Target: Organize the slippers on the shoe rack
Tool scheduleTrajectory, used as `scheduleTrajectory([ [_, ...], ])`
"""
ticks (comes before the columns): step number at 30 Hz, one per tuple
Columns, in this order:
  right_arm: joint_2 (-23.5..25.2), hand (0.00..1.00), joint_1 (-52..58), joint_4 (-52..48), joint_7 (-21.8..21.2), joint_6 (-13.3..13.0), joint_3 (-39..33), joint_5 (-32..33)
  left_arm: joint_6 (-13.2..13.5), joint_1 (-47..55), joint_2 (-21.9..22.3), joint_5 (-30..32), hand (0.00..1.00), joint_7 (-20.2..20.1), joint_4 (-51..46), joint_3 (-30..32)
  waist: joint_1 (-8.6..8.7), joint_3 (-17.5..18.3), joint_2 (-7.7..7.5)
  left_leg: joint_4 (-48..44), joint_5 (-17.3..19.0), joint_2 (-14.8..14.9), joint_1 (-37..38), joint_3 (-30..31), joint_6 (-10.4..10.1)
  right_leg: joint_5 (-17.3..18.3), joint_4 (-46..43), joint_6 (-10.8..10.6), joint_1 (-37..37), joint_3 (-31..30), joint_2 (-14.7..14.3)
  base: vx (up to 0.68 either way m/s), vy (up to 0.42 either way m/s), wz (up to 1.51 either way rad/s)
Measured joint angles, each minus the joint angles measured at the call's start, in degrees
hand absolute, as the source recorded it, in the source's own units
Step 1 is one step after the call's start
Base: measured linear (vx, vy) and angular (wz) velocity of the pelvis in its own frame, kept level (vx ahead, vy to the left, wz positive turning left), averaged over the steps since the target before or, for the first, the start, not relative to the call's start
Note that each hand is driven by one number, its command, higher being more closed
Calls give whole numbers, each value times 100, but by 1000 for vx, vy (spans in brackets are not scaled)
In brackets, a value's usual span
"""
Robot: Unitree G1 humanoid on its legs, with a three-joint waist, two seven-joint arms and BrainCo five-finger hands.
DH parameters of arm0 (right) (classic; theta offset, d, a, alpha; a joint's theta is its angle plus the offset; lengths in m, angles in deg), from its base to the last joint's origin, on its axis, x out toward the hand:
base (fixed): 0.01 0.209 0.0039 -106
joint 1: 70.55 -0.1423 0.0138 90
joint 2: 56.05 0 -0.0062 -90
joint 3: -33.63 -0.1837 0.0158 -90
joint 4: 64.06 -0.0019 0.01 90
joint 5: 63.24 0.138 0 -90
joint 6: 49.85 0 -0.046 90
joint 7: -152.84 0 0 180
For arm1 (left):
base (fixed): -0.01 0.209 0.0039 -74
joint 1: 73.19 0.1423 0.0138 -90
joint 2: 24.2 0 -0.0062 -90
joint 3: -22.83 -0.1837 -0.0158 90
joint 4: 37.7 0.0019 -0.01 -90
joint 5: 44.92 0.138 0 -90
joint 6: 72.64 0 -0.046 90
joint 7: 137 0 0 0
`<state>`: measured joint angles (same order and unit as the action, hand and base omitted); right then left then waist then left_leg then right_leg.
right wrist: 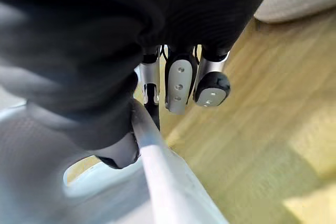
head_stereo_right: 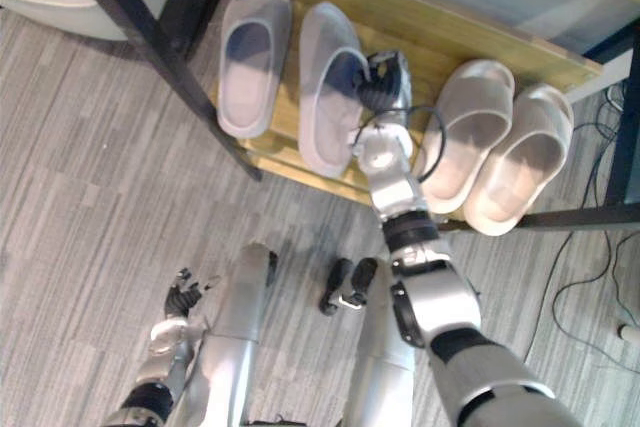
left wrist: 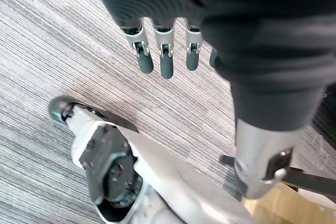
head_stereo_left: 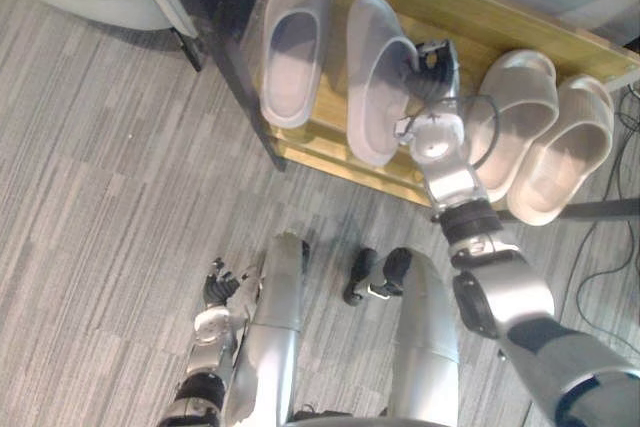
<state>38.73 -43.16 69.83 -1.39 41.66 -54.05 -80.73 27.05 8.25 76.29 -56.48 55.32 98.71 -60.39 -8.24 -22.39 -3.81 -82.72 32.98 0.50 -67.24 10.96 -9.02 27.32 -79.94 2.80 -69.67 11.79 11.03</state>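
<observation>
Right wrist view: my right hand (right wrist: 178,85) pinches the rim of the inner grey slipper (head_stereo_left: 370,87), thumb one side and fingers the other, on the wooden shoe rack shelf (head_stereo_left: 470,17); done well, I judge, it slides flat and square beside its grey mate (head_stereo_left: 295,47), without tilting.

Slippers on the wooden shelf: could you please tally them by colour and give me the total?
Grey slippers: 2, the right hand pinching the rim of one
Beige slippers: 2
Total: 4
</observation>
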Motion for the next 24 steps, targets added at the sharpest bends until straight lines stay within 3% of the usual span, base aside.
scheduleTrajectory([
  [3, -23, 100, -325, 213, 59, -14, 2, 9, 2, -21, -6, 5, 0, 0, 40, -45, -15, -3, 6, -1, -11, 0, -86, 6, -20, -22, -25, 51, -111, 3, 3, 33, -13, 0],
  [4, -22, 0, -358, 219, 92, 0, 5, 12, 1, -22, -6, 6, 0, 2, 40, -50, -19, -6, 12, 0, -11, 0, -87, 5, -20, -18, -32, 64, -114, 4, 7, 41, -15, 3],
  [14, -32, 0, -381, 336, 666, 77, -210, 303, -1, -85, 27, 7, 0, 120, 56, -177, -101, -4, 127, 11, -13, -16, -166, 49, -23, 18, -22, 71, -141, 61, 42, 14, -3, 2],
  [24, -3, 0, -99, -545, 708, 72, -260, 504, -16, -142, 61, 13, 0, 150, 142, -167, -102, -32, 218, 64, -16, 13, -76, -10, -29, 17, -10, 73, -117, 11, 16, 3, -2, -1],
])
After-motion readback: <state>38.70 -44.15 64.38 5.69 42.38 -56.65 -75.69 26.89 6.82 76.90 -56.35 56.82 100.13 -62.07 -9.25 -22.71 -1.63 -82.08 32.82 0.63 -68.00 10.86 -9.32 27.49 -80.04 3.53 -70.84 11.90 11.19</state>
